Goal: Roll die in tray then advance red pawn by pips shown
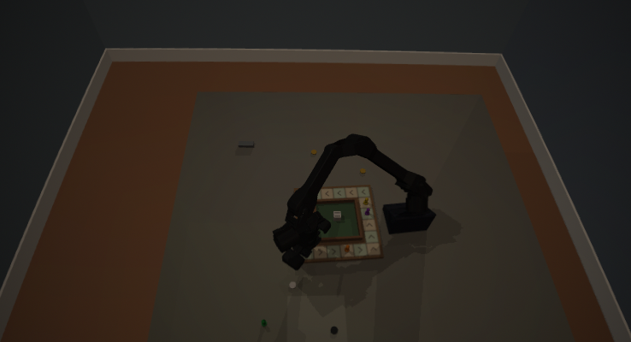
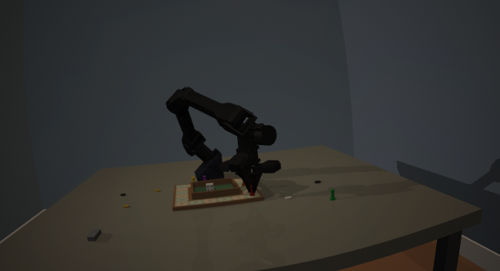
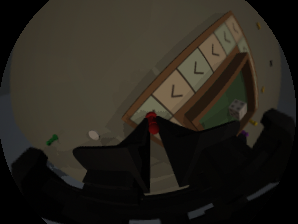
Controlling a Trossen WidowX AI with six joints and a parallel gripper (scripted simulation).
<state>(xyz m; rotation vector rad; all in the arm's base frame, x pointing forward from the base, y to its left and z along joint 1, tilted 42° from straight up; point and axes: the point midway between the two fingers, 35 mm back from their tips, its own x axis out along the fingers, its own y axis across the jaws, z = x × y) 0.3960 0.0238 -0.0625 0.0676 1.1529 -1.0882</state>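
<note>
My gripper [image 2: 252, 190] [image 3: 152, 120] is shut on the red pawn [image 2: 252, 193] [image 3: 153, 128]. It holds the pawn upright at a corner square of the board [image 1: 369, 225] [image 2: 181, 195] [image 3: 195, 70]; whether the base touches the square is unclear. In the top view the arm hides that corner and the pawn. The white die [image 1: 337, 214] [image 2: 209, 186] [image 3: 237, 109] lies in the green-floored tray [image 1: 360, 215] [image 2: 215, 194]. Its top pips are too small to read surely. An orange pawn [image 1: 346, 248] stands on the same board side as that corner.
A purple pawn [image 1: 367, 211] [image 2: 204, 177] and a yellow pawn [image 1: 365, 201] [image 2: 192, 179] stand near the arm's base. A white disc [image 1: 292, 285] [image 2: 287, 197] [image 3: 93, 135], green piece [image 1: 263, 322] [image 2: 332, 194] [image 3: 52, 139], black disc [image 1: 333, 330] [image 2: 317, 181] and grey block [image 1: 245, 144] [image 2: 94, 234] lie off the board.
</note>
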